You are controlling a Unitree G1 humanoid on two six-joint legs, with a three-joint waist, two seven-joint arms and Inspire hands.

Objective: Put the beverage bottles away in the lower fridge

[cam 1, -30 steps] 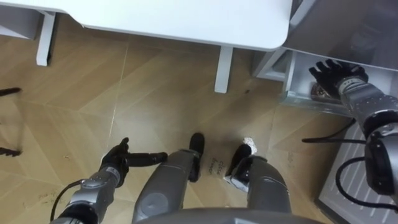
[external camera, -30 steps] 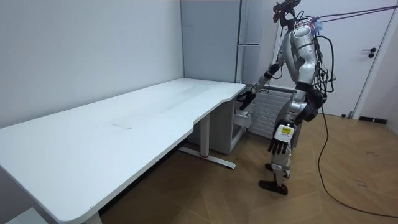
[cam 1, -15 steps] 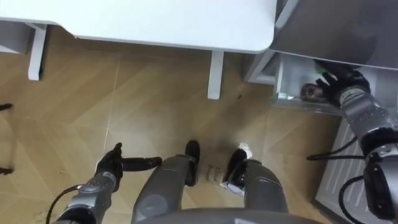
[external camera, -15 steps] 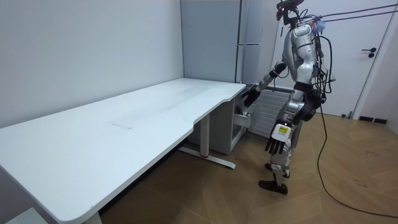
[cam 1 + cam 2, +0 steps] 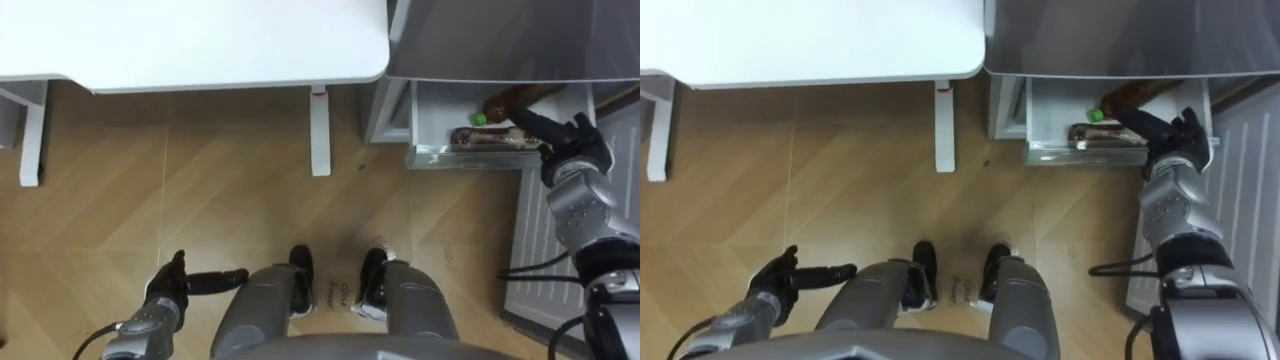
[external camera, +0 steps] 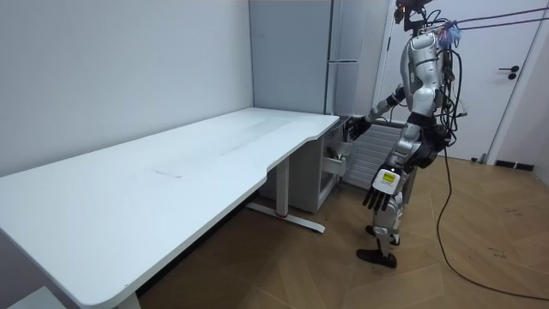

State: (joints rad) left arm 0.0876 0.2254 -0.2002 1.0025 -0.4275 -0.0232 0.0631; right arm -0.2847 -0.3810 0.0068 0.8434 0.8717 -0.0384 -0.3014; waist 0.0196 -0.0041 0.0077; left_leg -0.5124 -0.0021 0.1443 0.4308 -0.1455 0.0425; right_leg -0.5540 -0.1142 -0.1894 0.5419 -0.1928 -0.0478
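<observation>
At upper right of the eye views, the fridge (image 5: 500,40) is seen with its lower drawer (image 5: 440,156) pulled out. Two drinks are held in the drawer: a bottle (image 5: 487,138) laid along the front wall, and a green-capped brown bottle (image 5: 503,102) behind it. The right hand (image 5: 563,138) is stretched over the drawer, fingers (image 5: 530,122) straight, nothing gripped; contact with the bottles cannot be told. At lower left, the left hand (image 5: 168,292) is hung relaxed and empty above the floor (image 5: 150,200). The desk (image 5: 200,40) is noted along the top.
</observation>
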